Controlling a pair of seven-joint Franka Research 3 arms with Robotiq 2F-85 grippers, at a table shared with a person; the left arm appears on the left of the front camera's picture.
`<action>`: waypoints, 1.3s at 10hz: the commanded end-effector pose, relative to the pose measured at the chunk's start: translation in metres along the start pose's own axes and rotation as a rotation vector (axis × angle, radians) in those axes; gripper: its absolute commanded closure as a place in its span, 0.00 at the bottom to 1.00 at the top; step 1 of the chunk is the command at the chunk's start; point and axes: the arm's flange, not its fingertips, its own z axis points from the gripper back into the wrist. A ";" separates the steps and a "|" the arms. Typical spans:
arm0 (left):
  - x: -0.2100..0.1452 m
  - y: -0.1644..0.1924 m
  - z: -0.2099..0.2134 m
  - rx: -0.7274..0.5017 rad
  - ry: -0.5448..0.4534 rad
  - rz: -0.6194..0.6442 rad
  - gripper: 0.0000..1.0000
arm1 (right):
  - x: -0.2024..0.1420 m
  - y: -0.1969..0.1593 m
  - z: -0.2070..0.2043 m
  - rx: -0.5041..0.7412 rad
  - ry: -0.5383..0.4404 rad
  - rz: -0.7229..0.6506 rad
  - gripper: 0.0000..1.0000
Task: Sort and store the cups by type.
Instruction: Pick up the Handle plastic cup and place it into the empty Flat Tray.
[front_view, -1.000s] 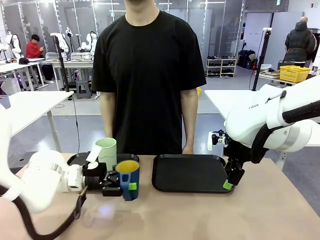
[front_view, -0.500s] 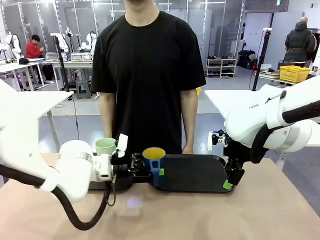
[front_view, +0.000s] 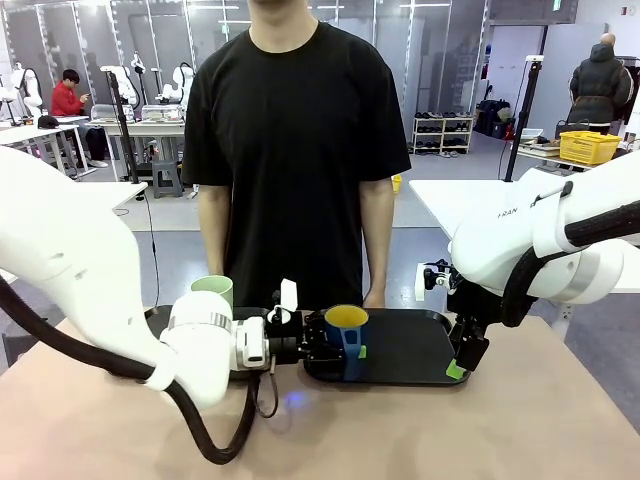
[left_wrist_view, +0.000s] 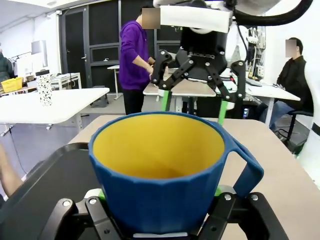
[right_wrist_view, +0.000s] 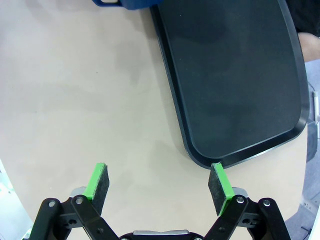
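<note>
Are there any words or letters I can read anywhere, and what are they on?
"RAN": letters on the white right arm in the front view; anything before them is too blurred to read.
Blue mug, black tray, mint-green tumbler: no words on them.

"RAN" on right arm (front_view: 520, 225)

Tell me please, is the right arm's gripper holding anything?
No, the right gripper has its jaws spread wide over the bare table, gripping nothing.
</note>
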 end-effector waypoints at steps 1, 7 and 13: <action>-0.028 -0.008 -0.007 0.063 -0.017 -0.061 0.27 | -0.003 0.002 0.001 -0.007 0.004 0.008 0.00; -0.004 0.011 -0.006 0.037 0.001 -0.013 0.27 | -0.003 0.002 0.001 -0.007 0.004 0.008 0.00; -0.029 0.016 -0.036 0.132 -0.011 -0.047 0.27 | -0.003 0.002 0.001 -0.007 0.004 0.008 0.00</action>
